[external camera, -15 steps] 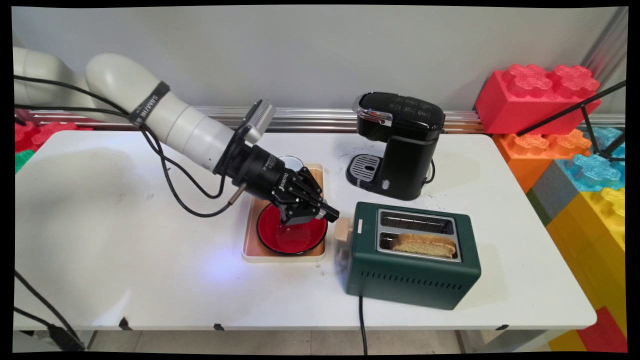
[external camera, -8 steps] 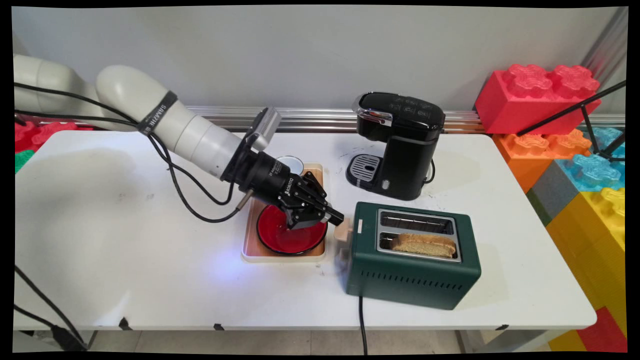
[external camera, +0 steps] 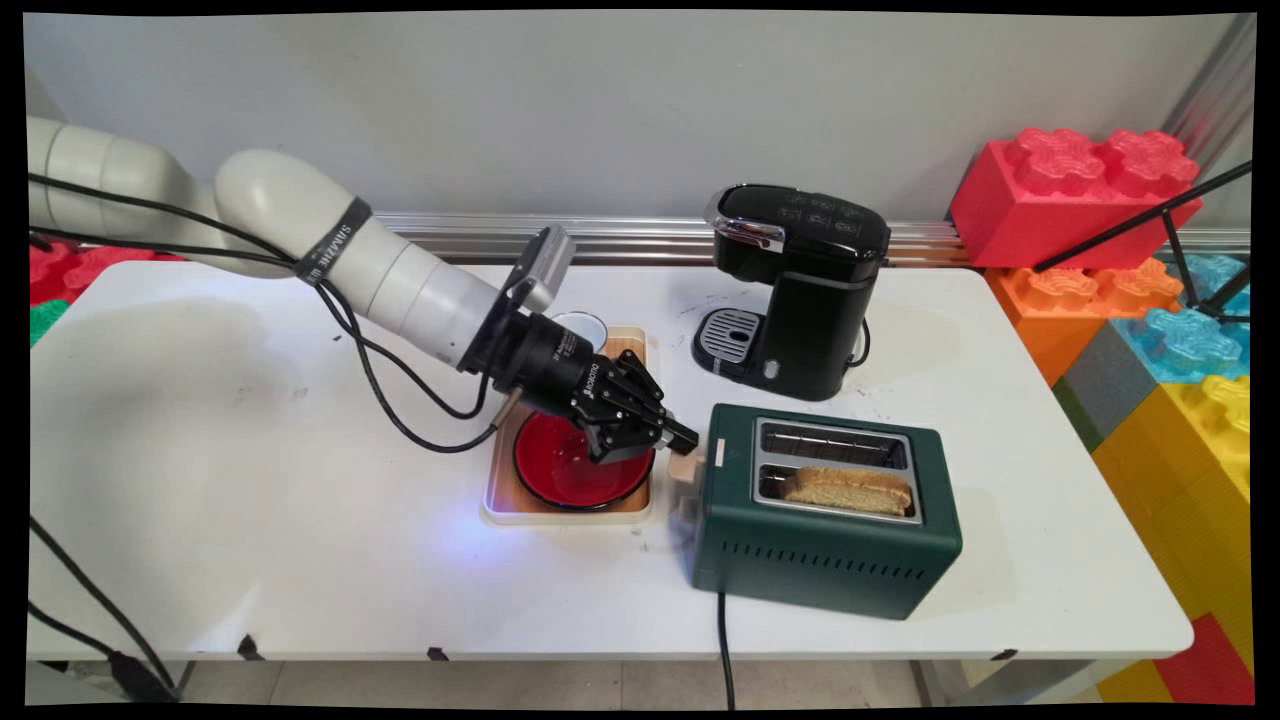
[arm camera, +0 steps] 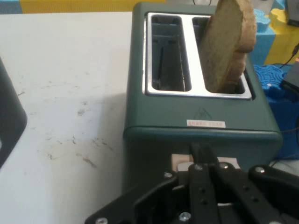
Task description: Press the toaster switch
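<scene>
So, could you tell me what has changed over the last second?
The gripper has moved right, over the red bowl, up to the cream lever at the green toaster's end. Its jaws look closed. The toast, tray and coffee machine stayed put.

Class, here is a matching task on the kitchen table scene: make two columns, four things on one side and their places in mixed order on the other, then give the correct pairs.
Things:
1. slice of toasted bread
2. round red plate
3. black coffee machine
4. black two-finger gripper

Places:
A. on the shallow wooden tray
B. at the cream lever on the toaster's end
C. in one slot of the dark green toaster
D. at the table's far side, behind the toaster

Pairs: 1-C, 2-A, 3-D, 4-B
</scene>
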Controlling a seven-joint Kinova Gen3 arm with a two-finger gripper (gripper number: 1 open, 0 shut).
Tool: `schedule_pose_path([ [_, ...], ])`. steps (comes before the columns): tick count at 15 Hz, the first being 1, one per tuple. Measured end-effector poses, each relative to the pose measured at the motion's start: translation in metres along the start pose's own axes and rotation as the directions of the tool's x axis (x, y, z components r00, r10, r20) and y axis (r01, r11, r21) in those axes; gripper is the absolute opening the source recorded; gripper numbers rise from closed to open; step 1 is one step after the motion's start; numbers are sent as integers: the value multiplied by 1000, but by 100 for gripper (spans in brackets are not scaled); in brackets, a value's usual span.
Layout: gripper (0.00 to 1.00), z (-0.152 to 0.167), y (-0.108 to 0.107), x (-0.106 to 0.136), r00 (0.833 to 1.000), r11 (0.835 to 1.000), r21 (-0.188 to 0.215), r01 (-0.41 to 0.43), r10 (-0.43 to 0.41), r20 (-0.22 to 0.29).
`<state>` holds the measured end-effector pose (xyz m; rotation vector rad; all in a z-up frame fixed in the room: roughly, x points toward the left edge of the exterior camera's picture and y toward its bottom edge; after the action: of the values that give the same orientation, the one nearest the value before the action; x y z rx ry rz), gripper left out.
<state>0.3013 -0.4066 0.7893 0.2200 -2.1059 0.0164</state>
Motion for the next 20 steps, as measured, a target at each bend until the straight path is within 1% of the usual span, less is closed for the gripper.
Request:
schedule_pose_path([
  [12, 0, 14, 0, -20, 1000, 1000, 3, 9, -9, 28],
  [20, 0, 20, 0, -27, 999, 1000, 5, 15, -15, 38],
])
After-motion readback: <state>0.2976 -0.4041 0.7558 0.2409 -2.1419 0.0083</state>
